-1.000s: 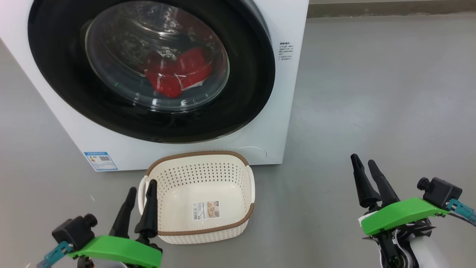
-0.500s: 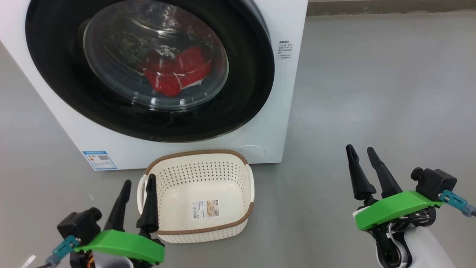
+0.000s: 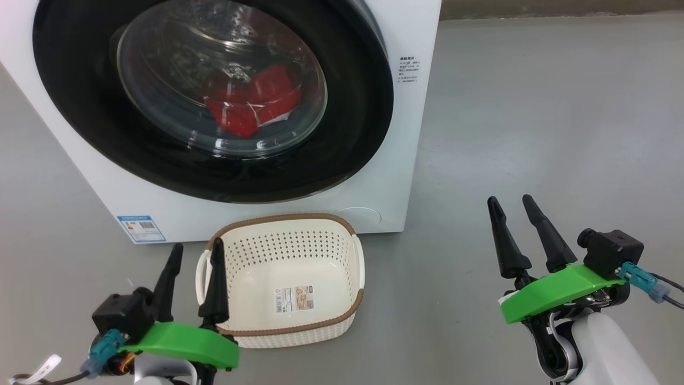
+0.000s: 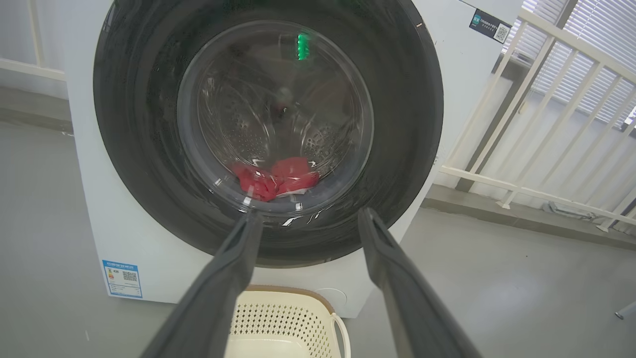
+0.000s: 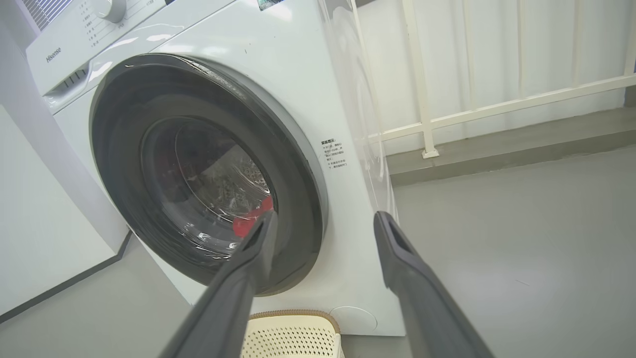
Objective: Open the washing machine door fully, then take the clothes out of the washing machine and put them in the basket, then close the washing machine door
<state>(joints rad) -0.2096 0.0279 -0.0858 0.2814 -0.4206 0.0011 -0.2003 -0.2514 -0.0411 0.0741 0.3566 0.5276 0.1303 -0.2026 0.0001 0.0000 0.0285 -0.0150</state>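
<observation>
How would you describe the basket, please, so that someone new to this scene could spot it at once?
Find the big white washing machine with its round black door. On the grey floor just in front of it, below the door, stands the basket. It alone is a small cream perforated tub with a brown woven-look rim and a paper label inside.

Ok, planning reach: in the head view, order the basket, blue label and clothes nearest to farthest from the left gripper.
1. basket, just right of the left gripper.
2. blue label, ahead on the washing machine front.
3. clothes, behind the closed door.
</observation>
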